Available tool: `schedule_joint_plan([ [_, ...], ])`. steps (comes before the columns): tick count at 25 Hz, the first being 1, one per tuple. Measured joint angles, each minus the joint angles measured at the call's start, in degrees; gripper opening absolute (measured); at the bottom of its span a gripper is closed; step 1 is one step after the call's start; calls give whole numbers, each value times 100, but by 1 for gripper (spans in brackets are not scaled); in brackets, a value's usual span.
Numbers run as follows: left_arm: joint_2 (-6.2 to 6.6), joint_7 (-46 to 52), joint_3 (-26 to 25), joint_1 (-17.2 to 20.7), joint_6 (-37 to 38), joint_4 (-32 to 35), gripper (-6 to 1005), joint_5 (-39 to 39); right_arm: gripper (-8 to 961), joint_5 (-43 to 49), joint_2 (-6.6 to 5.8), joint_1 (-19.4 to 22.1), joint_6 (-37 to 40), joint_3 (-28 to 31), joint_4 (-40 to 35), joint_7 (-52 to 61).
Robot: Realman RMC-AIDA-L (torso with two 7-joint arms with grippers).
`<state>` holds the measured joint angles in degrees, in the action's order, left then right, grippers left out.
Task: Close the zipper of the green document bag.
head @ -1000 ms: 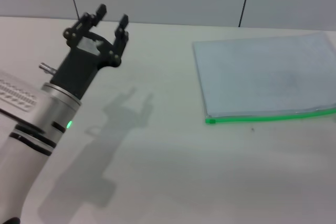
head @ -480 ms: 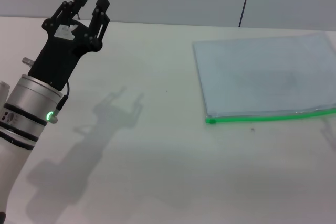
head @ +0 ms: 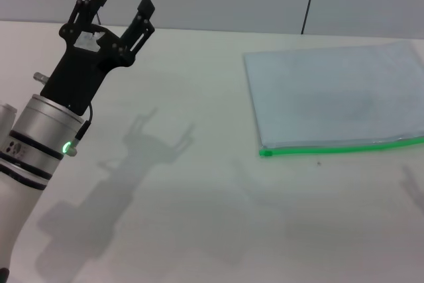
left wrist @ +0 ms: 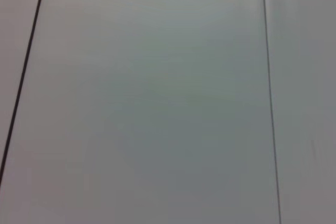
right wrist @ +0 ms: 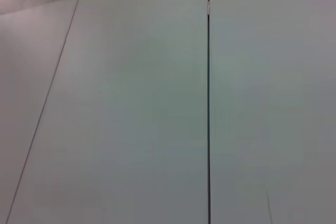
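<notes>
Document bag, pale blue-grey, is laid flat at the right of the white surface, its green zipper along the near edge. The left pincer is held aloft well apart from it, spread wide and empty; the right pincer is unseen. The slider, not made out, should be located before the strip is approached; pale wall panels are seen behind.

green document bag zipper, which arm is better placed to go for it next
Probably the right, though it is out of view. The document bag lies on the robot's right, its zipper along the near edge. The left tool is open but raised far over on the left.
</notes>
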<state>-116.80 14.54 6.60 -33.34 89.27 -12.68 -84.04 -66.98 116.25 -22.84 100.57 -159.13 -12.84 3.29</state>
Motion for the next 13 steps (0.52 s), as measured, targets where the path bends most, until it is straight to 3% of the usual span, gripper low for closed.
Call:
schedule_joint_plan([
  [4, 0, 10, 0, -8, 64, -10, 865, -14, 884, 1, 0, -23, 0, -103, 10, -9],
  [13, -5, 78, 0, -8, 221, -27, 848, -37, 882, 9, 3, -36, -2, -150, 13, -8],
])
